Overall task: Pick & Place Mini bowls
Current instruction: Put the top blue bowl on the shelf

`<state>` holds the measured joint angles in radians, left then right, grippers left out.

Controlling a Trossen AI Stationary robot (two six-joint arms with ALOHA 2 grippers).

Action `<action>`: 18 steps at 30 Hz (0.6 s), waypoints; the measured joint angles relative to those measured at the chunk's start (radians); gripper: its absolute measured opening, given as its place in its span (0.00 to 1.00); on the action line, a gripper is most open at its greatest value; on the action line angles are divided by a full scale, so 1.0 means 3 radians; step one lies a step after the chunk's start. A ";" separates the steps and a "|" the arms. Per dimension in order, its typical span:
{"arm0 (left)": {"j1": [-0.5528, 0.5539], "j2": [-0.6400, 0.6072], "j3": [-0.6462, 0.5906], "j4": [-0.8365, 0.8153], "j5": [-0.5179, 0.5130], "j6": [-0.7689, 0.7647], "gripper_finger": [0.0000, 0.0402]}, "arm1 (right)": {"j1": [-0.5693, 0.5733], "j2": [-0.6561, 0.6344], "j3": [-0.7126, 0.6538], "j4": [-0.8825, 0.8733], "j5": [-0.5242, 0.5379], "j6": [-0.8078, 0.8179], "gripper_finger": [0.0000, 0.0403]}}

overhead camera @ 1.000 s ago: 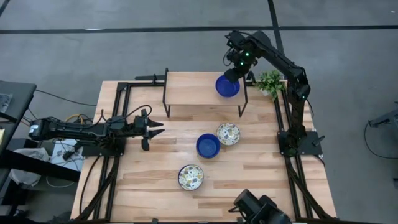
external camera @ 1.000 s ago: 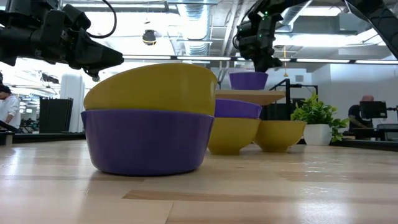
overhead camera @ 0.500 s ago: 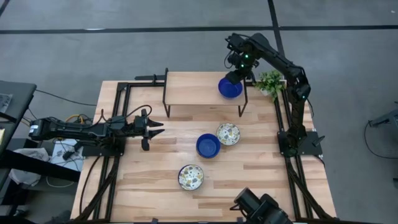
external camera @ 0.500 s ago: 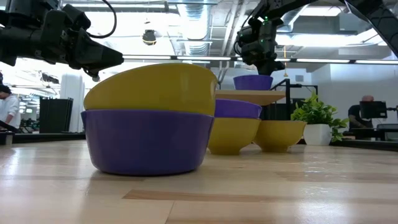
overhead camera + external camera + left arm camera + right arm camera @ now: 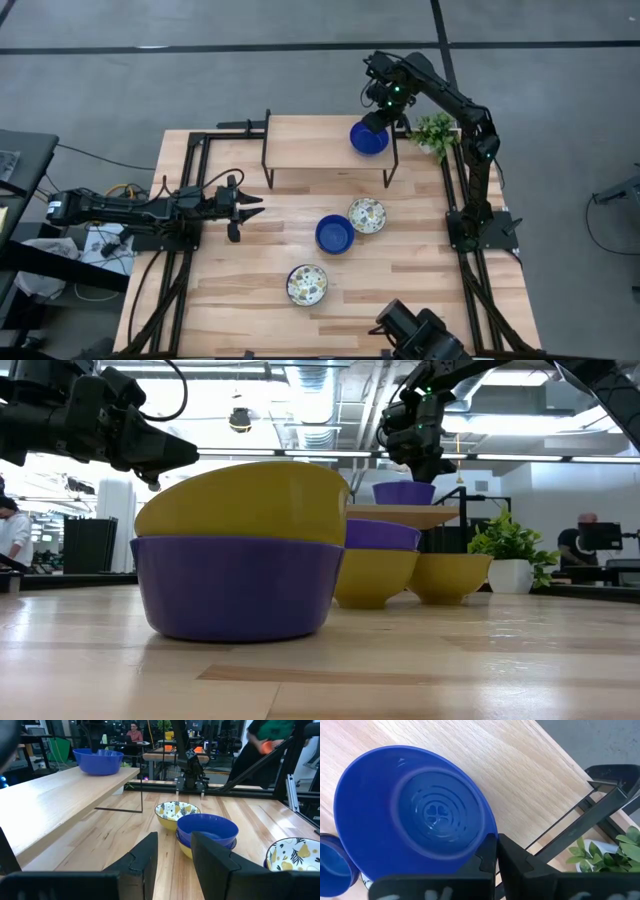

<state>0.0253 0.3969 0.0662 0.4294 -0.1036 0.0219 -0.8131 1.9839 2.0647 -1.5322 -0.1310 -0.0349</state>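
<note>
Mini bowls lie across the worktop (image 5: 250, 280): nearest, a floral bowl (image 5: 306, 284), then a blue bowl (image 5: 334, 234) touching another floral one (image 5: 367, 215). Farthest, the right pincer (image 5: 375, 120) is clamped on the rim of a blue bowl (image 5: 368, 139) over the raised shelf (image 5: 310, 145). Best to settle it flat, clear of the edge, before letting go. The left pincer (image 5: 243, 207) waits, fingers apart.

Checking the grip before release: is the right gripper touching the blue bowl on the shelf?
Touching. The right wrist view shows the right gripper with its fingers shut on the rim of the blue bowl, no gap between them.
</note>
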 joint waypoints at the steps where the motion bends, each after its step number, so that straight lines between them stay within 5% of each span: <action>1: 0.0000 0.0000 0.0000 0.0002 0.0000 0.0000 0.29 | 0.0000 0.0000 0.0000 0.0000 0.0000 0.0000 0.00; 10: 0.0000 0.0000 0.0000 0.0019 0.0000 0.0000 0.29 | 0.0027 0.0000 0.0000 0.0121 0.0001 0.0001 0.01; 18: 0.0000 0.0000 0.0000 0.0021 0.0000 0.0000 0.29 | 0.0027 0.0000 -0.0003 0.0092 0.0010 0.0027 0.14</action>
<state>0.0254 0.3969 0.0662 0.4356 -0.1036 0.0219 -0.8051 1.9839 2.0640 -1.5046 -0.1280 -0.0269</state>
